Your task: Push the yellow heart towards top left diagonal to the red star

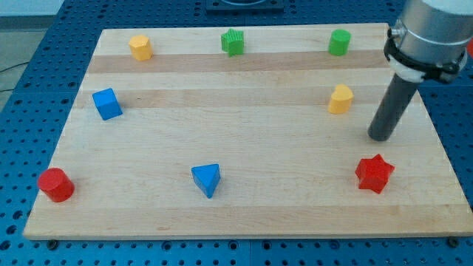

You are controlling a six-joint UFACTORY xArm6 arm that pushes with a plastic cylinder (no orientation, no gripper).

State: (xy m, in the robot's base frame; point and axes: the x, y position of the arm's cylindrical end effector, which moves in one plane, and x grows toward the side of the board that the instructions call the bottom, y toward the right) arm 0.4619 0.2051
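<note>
No jaws on me, just a rod; my tip (381, 137) sits on the counter (244, 148), right of the yellow heart (341, 99) and slightly nearer, small gap, not touching. Red star (374, 174) just near of my tip, close to the counter's right and near edges. Heart is already up-left of the star.

Open wood spans the middle, left of the heart. Far edge row: yellow block (140, 47), green star-like block (233, 41), green block (339, 42). Left side: blue cube (107, 103), red cylinder (56, 184) at near-left corner. Blue triangle (207, 179) near centre. No containers.
</note>
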